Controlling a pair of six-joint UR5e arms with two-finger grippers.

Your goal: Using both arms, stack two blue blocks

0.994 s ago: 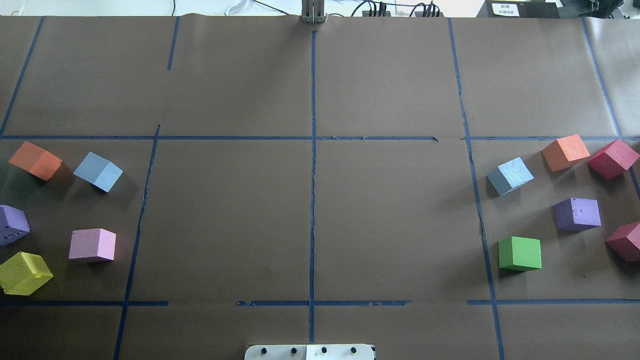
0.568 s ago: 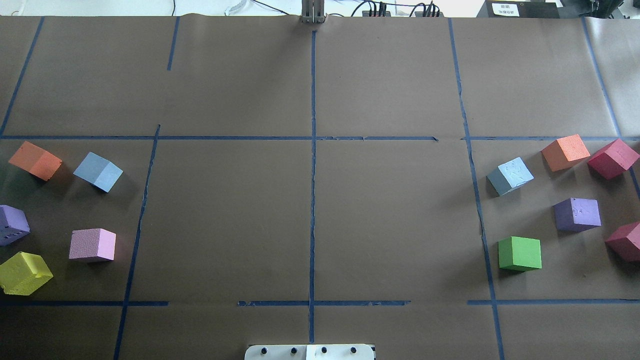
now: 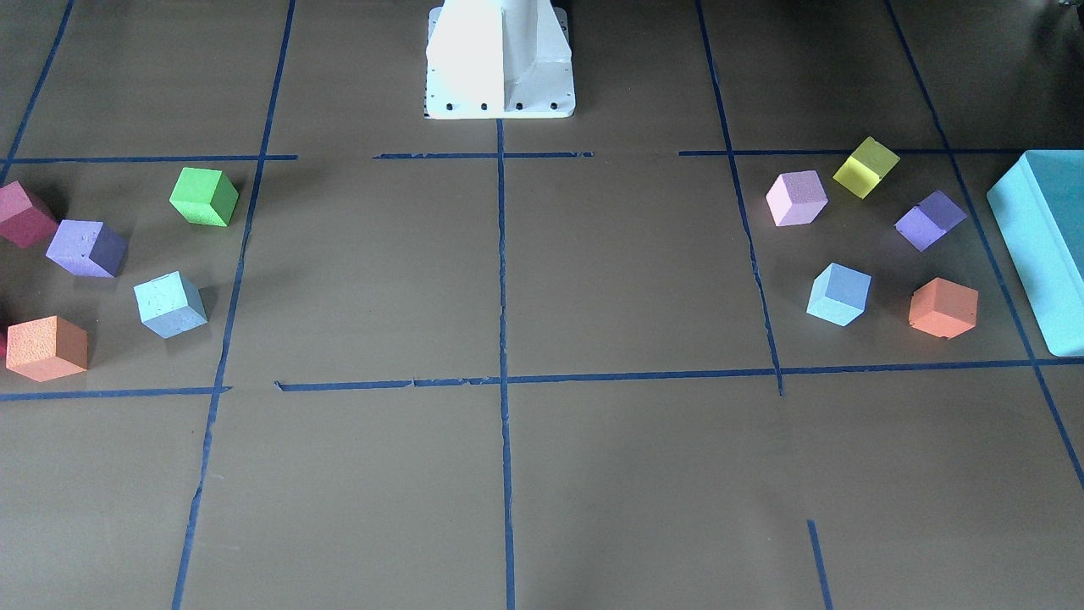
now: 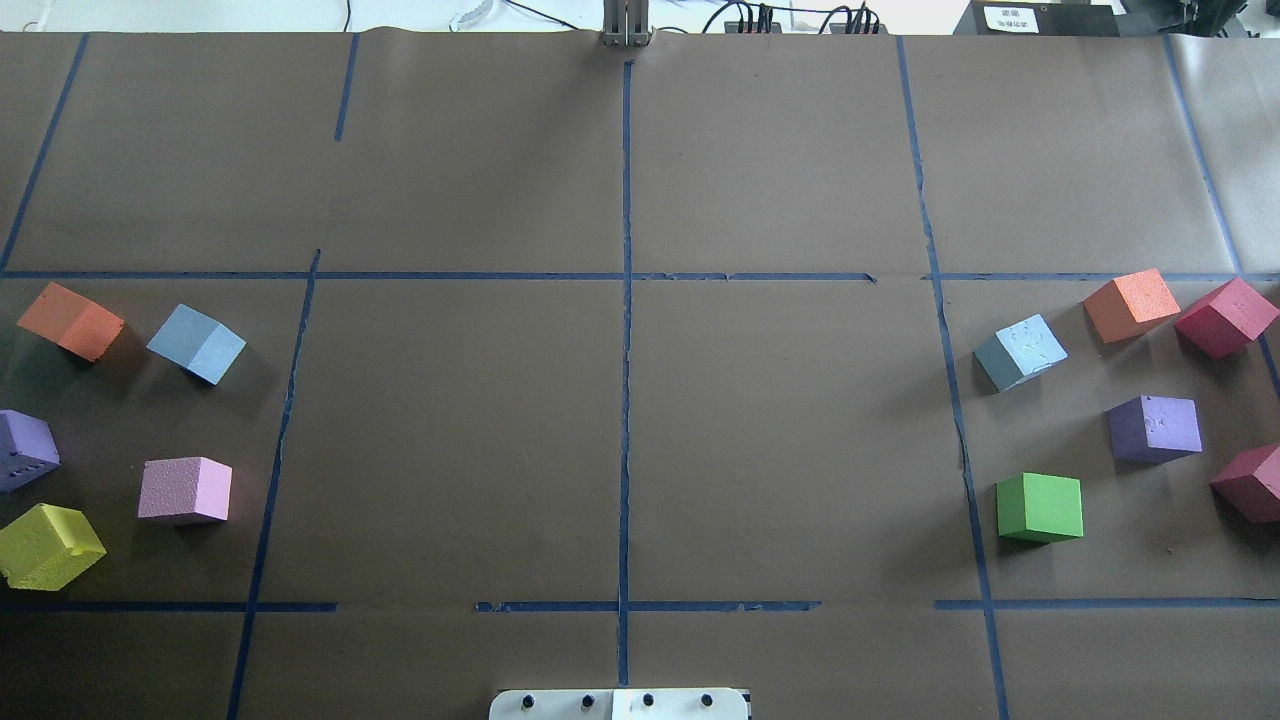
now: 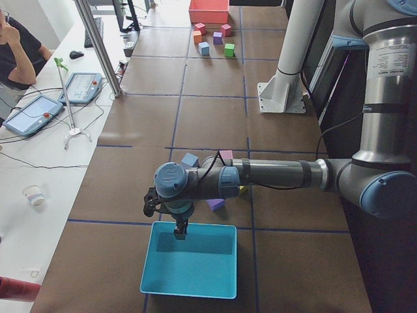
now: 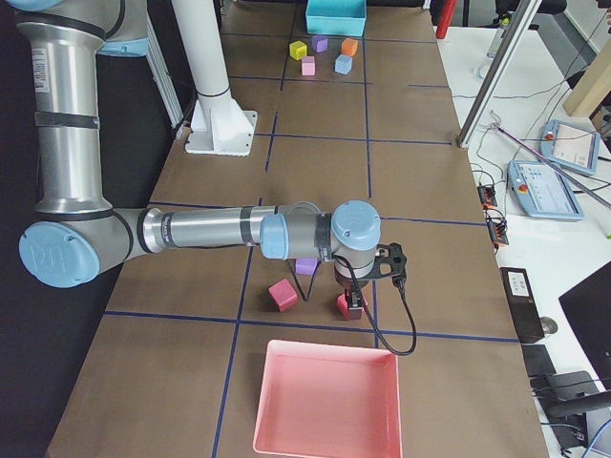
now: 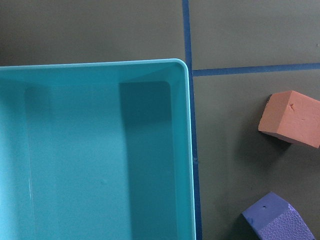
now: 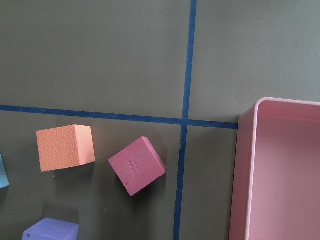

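One light-blue block (image 4: 197, 343) lies on the table's left side; it also shows in the front view (image 3: 838, 294) and in the left side view (image 5: 190, 160). The other light-blue block (image 4: 1021, 351) lies on the right side, also in the front view (image 3: 170, 304). Both rest apart on the brown paper, untouched. My left gripper (image 5: 177, 229) shows only in the left side view, hanging over the teal box (image 5: 189, 261). My right gripper (image 6: 353, 303) shows only in the right side view, over a dark red cube near the pink tray (image 6: 329, 401). I cannot tell whether either is open.
Orange (image 4: 70, 320), purple (image 4: 25, 448), pink (image 4: 185, 489) and yellow (image 4: 48, 545) cubes surround the left block. Orange (image 4: 1131, 304), dark red (image 4: 1226, 317), purple (image 4: 1155, 428) and green (image 4: 1040, 507) cubes surround the right one. The white pedestal (image 3: 500, 59) stands mid-table.
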